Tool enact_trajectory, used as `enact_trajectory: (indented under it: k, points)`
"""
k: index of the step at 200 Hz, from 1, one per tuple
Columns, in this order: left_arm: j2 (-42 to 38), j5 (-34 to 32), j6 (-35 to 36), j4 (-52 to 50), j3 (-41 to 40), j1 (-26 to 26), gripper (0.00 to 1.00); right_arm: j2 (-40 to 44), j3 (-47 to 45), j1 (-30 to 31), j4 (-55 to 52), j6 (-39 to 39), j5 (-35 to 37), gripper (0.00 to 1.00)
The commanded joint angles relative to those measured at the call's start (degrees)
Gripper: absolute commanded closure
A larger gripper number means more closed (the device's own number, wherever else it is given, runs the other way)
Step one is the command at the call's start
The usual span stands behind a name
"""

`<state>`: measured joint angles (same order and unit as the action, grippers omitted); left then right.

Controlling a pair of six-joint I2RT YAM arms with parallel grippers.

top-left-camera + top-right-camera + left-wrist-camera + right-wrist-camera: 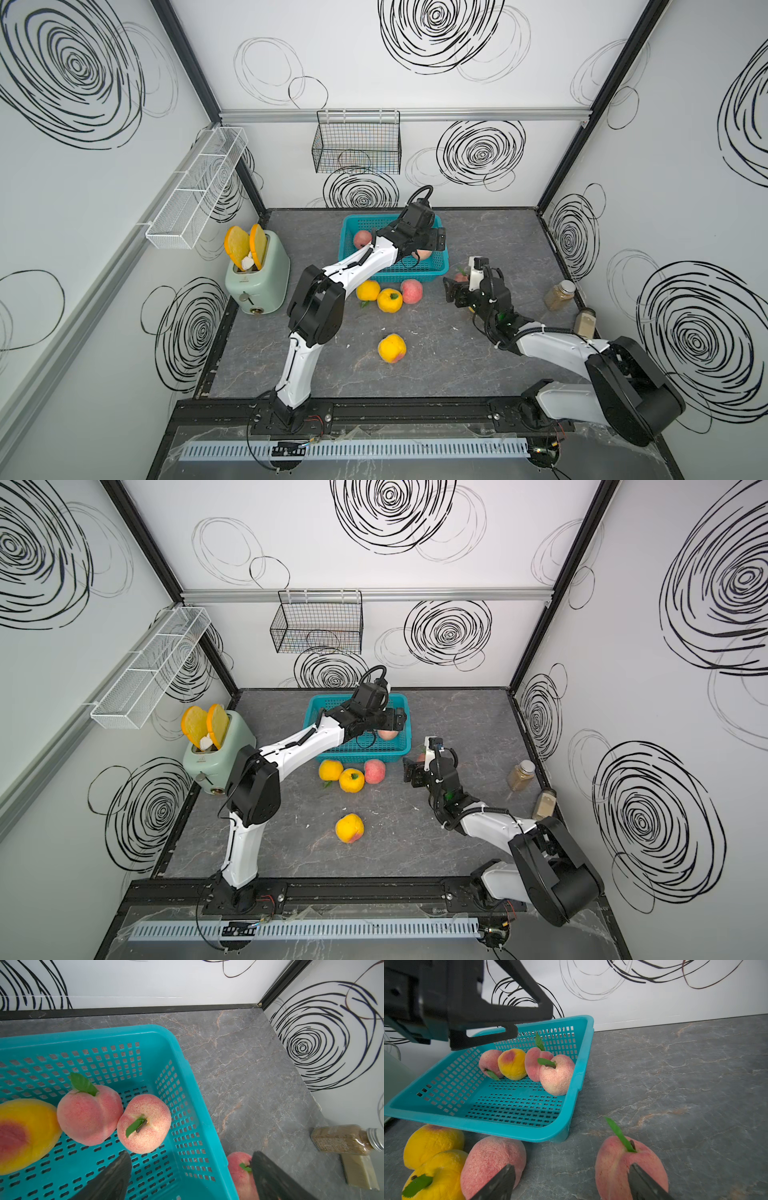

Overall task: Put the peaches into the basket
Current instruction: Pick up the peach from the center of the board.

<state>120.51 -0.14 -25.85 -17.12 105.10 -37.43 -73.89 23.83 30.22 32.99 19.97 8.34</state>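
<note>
Right hand (571,1172) leads, jaws wide and empty, low over the counter (695,1084). Its likely target, a pink peach (614,1159), lies at four o'clock of the basket (508,1126), off-centre, half hidden by one finger (645,1184). Slide across until it sits between both, then close gently. Left hand (191,1180) hangs wide over the basket, four peaches (512,1064) inside.

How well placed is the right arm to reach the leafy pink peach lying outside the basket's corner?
Probably well placed: the right hand is open and close to the pink peach, with only bare table between them. The basket stands beside the path, not across it.
</note>
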Motion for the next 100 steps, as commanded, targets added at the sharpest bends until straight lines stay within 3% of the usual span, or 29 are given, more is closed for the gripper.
enact_trajectory:
  k: [1,100]
  points:
    - [-2.97,-0.79,0.8,3.05,-1.33,-0.19,0.06,0.5,0.13,0.32,0.03,0.44,0.21,0.11]
    - [-9.52,-0.75,0.36,5.99,-8.75,-0.63,0.07,0.17,0.24,0.47,0.19,0.25,0.4,0.11]
